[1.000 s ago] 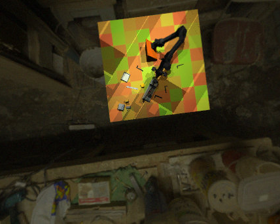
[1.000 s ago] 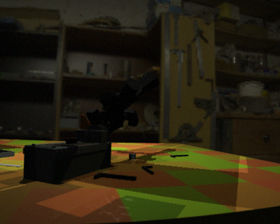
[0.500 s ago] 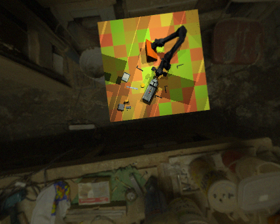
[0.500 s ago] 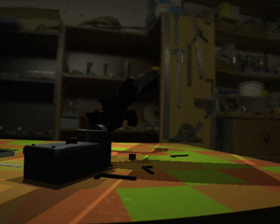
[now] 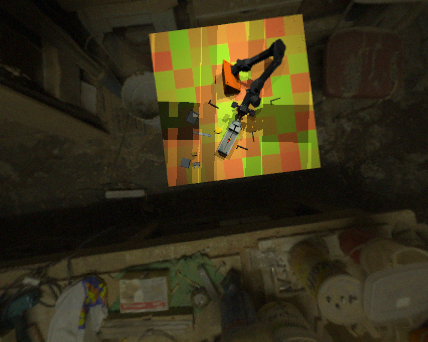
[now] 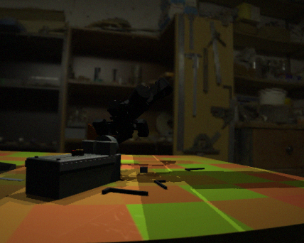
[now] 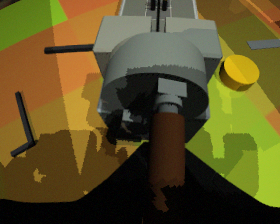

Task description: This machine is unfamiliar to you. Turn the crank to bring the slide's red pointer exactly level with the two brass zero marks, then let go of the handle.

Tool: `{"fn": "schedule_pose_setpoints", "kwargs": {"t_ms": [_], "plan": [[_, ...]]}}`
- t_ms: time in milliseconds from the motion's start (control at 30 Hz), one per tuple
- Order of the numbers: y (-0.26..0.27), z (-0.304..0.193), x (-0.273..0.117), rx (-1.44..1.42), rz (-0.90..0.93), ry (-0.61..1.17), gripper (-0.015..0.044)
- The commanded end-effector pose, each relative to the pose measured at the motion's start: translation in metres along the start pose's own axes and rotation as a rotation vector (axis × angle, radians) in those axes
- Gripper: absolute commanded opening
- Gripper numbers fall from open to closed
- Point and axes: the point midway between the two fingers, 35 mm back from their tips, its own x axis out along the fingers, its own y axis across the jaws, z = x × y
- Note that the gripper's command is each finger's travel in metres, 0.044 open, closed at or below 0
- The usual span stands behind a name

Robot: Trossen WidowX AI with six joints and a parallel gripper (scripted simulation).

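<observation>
The machine, a long grey box (image 5: 226, 148) (image 6: 86, 179), stands on the checkered table with its crank end toward the arm. In the wrist view its round grey crank disc (image 7: 151, 55) carries a brown handle (image 7: 168, 135) on a small grey block, right of the disc's middle. My gripper (image 5: 240, 115) (image 7: 160, 148) is shut on the handle, its dark fingers at both sides. A small red pointer (image 5: 229, 140) shows on the box's top; it also shows in the exterior view (image 6: 74, 150). The brass marks are too small to tell apart, so its level against them cannot be read.
A yellow disc (image 5: 218, 130) (image 7: 242, 71) lies beside the machine. Black bent rods (image 5: 242, 147) (image 6: 126, 192) (image 7: 25, 120) lie around it. Grey blocks (image 5: 192, 117) (image 5: 186, 163) and a thin grey strip (image 5: 202, 134) (image 7: 268, 44) lie to one side. An orange block (image 5: 230, 82) stands near the arm's base.
</observation>
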Motion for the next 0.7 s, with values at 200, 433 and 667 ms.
{"fn": "schedule_pose_setpoints", "kwargs": {"t_ms": [200, 433, 667], "plan": [[-0.0099, -0.0019, 0.0017, 0.012, -0.024, 0.002, 0.0000], [-0.0109, -0.0024, 0.0023, 0.012, -0.024, 0.002, 0.0000], [-0.0120, -0.0030, 0.0029, 0.012, -0.024, 0.002, 0.0000]]}}
